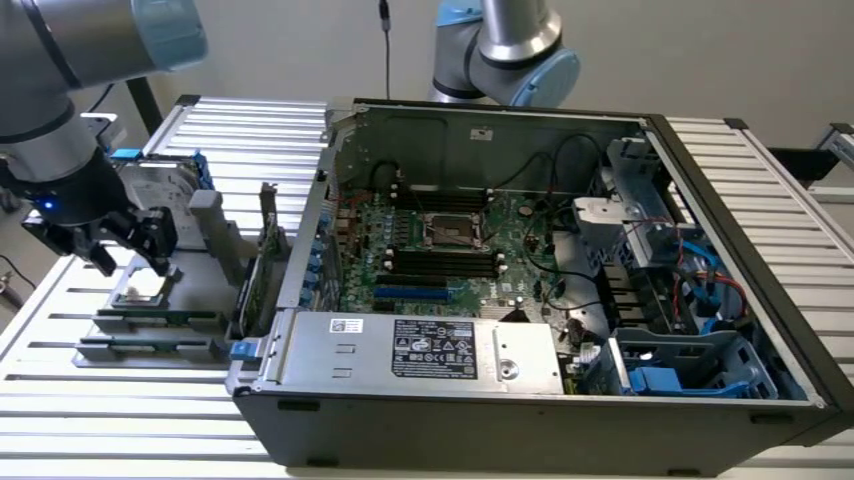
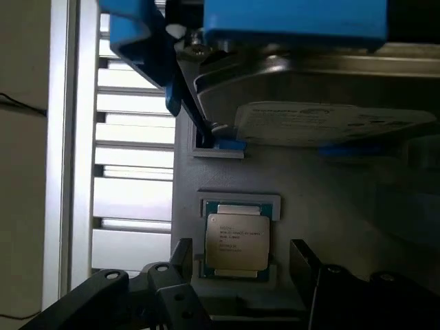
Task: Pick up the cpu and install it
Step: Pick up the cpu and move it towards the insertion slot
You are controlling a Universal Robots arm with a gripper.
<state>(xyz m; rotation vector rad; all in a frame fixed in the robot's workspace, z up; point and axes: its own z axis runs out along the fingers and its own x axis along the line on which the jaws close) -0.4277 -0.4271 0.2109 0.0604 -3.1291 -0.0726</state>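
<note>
Just above the cpu point(image 1: 140, 293) point(image 2: 237, 242) hangs the hand point(image 1: 134, 265) point(image 2: 240, 256), with its two black fingers point(image 2: 182, 256) well apart, one on each side of the chip. In the wrist view neither finger touches the cpu, so nothing is held.

The cpu lies flat, silver top upward, in a shallow square seat of a grey holder point(image 1: 203, 268) point(image 2: 330, 199). Its printed text is too small to read.

Just beyond the cpu, on the same holder, stands a hard drive point(image 1: 154, 180) point(image 2: 309, 103) in a blue bracket point(image 2: 295, 20). It is close to the chip but not touching it. On the nearer side of the cpu in the exterior view, two long memory sticks point(image 1: 154, 322) lie in their own slots.

To the exterior view's right of the cpu, well apart from it, lies the open computer case point(image 1: 534, 420) on the slatted table point(image 1: 120, 400). Inside it the motherboard socket point(image 1: 454, 232) is uncovered, and a grey power supply point(image 1: 427, 350) with labels sits at the near edge. Far behind the cpu — past the case — a second robot arm point(image 1: 514, 50) is seen.
</note>
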